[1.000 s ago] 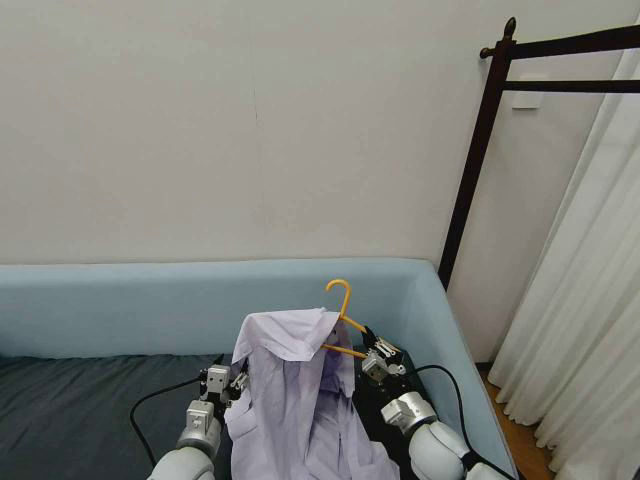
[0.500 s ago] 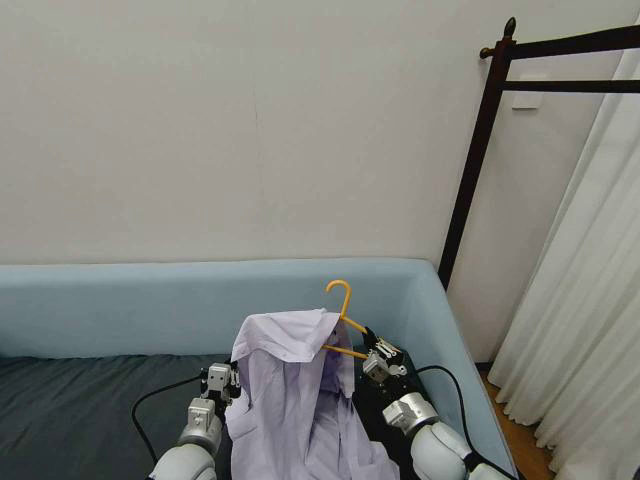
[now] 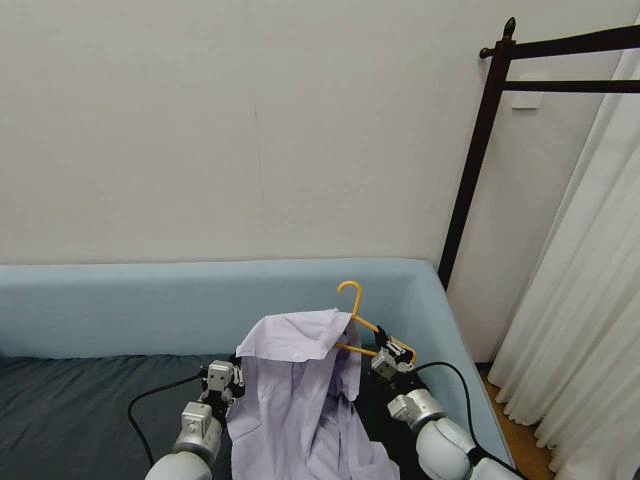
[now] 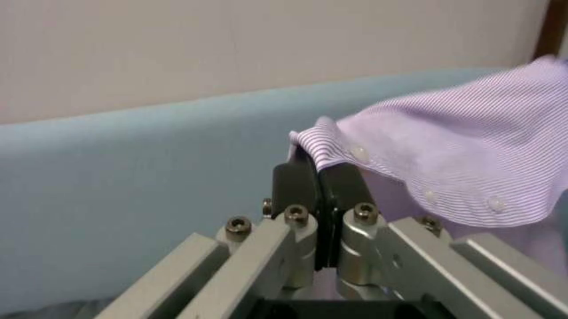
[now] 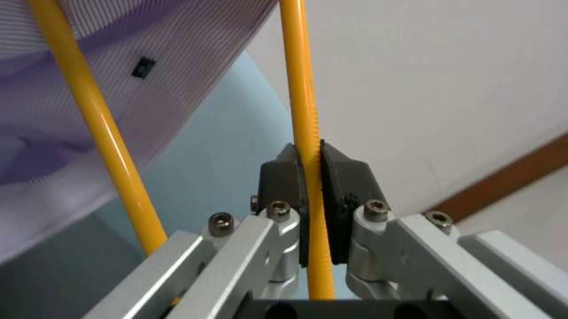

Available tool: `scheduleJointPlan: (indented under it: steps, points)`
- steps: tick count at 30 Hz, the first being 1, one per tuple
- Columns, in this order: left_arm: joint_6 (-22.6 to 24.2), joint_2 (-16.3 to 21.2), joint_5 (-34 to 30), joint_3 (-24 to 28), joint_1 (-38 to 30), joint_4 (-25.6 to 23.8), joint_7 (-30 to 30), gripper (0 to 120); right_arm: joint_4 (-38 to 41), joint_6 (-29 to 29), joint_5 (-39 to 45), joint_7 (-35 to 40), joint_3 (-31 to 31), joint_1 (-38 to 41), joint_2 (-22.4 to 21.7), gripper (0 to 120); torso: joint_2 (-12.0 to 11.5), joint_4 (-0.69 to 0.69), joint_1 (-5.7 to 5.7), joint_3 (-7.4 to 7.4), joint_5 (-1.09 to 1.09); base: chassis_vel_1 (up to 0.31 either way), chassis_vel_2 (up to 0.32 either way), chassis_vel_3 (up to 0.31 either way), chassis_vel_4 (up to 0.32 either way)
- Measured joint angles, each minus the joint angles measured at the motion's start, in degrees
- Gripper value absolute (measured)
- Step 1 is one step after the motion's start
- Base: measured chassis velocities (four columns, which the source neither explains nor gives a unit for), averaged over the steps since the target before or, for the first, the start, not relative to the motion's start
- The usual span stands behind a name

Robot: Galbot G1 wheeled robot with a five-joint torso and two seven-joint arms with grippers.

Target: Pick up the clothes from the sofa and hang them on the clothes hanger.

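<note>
Shirt (lilac pinstripe) drapes yellow hanger; left jaws pinch shirt, right jaws hanger.

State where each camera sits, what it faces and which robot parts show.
Head: atop the robot, facing the sofa; left gripper and right gripper show.
Left wrist: on left arm, facing the sofa back; fingers pinch the shirt.
Right wrist: on right arm, facing the wall; fingers clamp the hanger.
Head and right wrist share the hanger.

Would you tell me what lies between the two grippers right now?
In the head view, the lilac striped shirt hangs between the left gripper and the right gripper, draped on the yellow hanger.
</note>
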Motion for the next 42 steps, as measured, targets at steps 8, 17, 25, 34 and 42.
scheduleJointPlan:
  steps: [8,17,25,34,42]
  points:
    - [0.75,0.36,2.77,-1.12,7.83,-7.48,0.46,0,-0.95,-0.67,0.15,0.29,0.23,1.30,0.08,5,0.00,0.07,0.00,0.00,-0.01,0.000,0.000,0.000,0.000]
    - [-0.29,-2.03,7.87,0.26,11.98,-9.73,1.56,0,-0.01,-0.63,-1.35,0.14,-0.03,1.90,-0.24,5,0.00,0.04,0.00,0.00,-0.01,0.000,0.000,0.000,0.000]
    - [-3.27,-1.90,13.67,-0.97,16.93,-14.49,4.36,0,-1.51,-0.13,-3.14,-0.42,-0.45,2.84,-0.07,5,0.00,0.05,0.00,0.00,-0.01,0.000,0.000,0.000,0.000]
    - [-6.19,-2.08,15.79,-1.95,22.54,-14.85,6.86,0,-1.56,0.55,-3.54,0.63,0.14,3.35,1.13,5,0.00,0.05,0.00,0.00,-0.02,0.000,0.000,0.000,0.000]
    - [-8.45,-2.68,19.07,-2.25,27.94,-13.54,8.53,0,0.66,2.11,-4.02,1.79,1.19,3.66,1.15,5,0.00,0.06,0.00,0.00,-0.02,0.000,0.000,0.000,0.000]
